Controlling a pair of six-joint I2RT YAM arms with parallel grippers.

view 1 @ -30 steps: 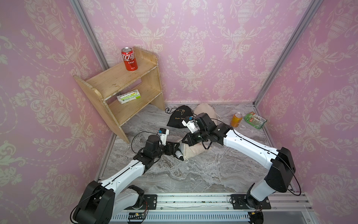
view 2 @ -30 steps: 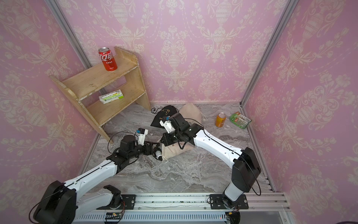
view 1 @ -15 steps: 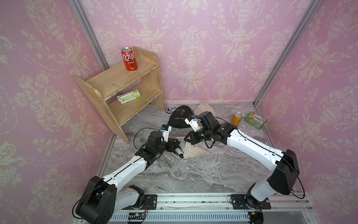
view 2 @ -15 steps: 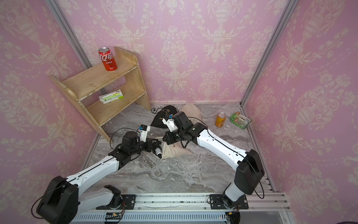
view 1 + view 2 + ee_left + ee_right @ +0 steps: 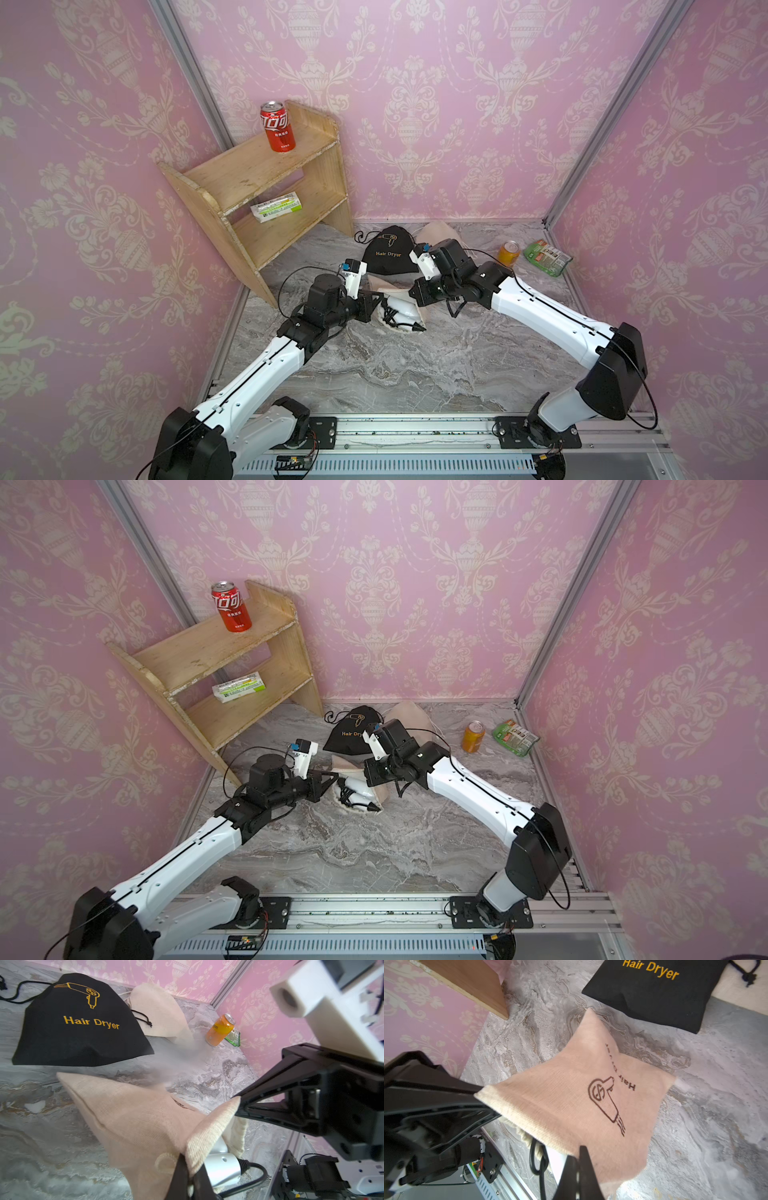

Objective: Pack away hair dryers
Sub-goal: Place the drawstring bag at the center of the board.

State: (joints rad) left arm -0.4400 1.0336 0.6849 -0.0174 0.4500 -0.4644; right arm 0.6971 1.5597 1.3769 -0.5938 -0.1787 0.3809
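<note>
Left wrist view: the left gripper (image 5: 188,1164) is seen closed on the hemmed mouth of the beige pouch (image 5: 145,1126). The right gripper (image 5: 239,1102) is closed on the same hem further along, so that the mouth is stretched open between them. The white hair dryer (image 5: 222,1167) is lodged just inside this opening, under the raised cloth. The end from which its black cord (image 5: 259,1167) runs is left protruding.

In both top views the hair dryer (image 5: 401,309) is found just below the centre of the frame, between the two grippers. Only cloth appears to be pinched, and the shell itself is apparently touched by neither pair of fingers.

The hair dryer is judged rigid, smooth-shelled and fairly light, and liable to slide on the marbled table (image 5: 374,374). It would best be taken at the handle or barrel, not by the limp, snag-prone cord. The pouch is soft and gives no support, so the hem is judged the proper hold.
</note>
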